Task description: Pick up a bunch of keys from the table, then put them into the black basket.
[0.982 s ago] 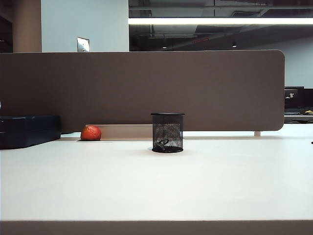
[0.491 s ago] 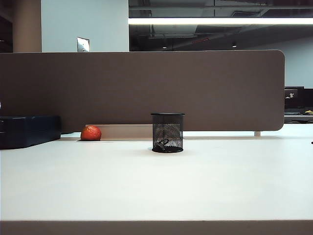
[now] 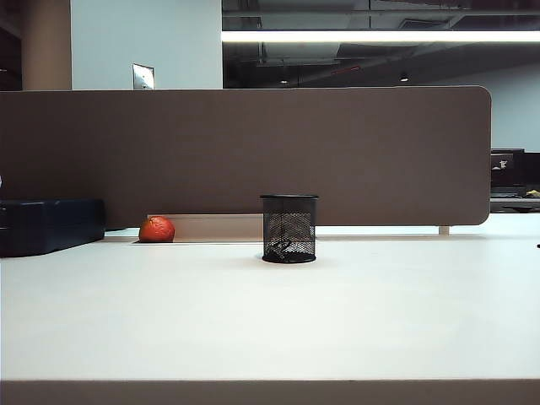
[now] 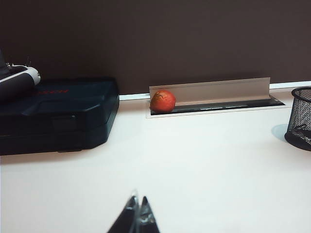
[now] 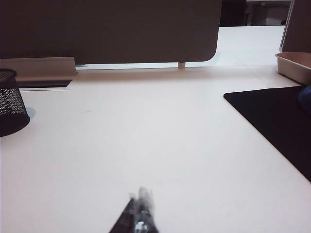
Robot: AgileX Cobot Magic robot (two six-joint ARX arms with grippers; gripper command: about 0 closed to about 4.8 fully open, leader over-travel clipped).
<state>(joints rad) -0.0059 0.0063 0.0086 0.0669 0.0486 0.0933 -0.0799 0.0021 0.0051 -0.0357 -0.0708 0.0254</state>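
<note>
On the desk (image 3: 270, 321) in the exterior view, the black basket (image 3: 288, 228) holds the bunch of keys (image 3: 279, 248). My left gripper (image 4: 137, 218) hangs empty, jaws closed, above bare desk. My right gripper (image 5: 140, 216) likewise.

The black basket (image 3: 289, 229) stands on the table (image 3: 270, 321) near its middle, in front of the partition panel (image 3: 245, 156); the bunch of keys (image 3: 279, 248) lies inside it at the bottom; left of it, against the panel's foot, sits an orange (image 3: 157, 229) in a cable tray (image 4: 209, 94); further left rests a box (image 3: 49, 224); the left tool (image 4: 136, 221) and the right tool (image 5: 138, 213), each with tips together, hang over the table's near part, well apart from the basket; a mat (image 5: 277, 121) lies to the right.
</note>
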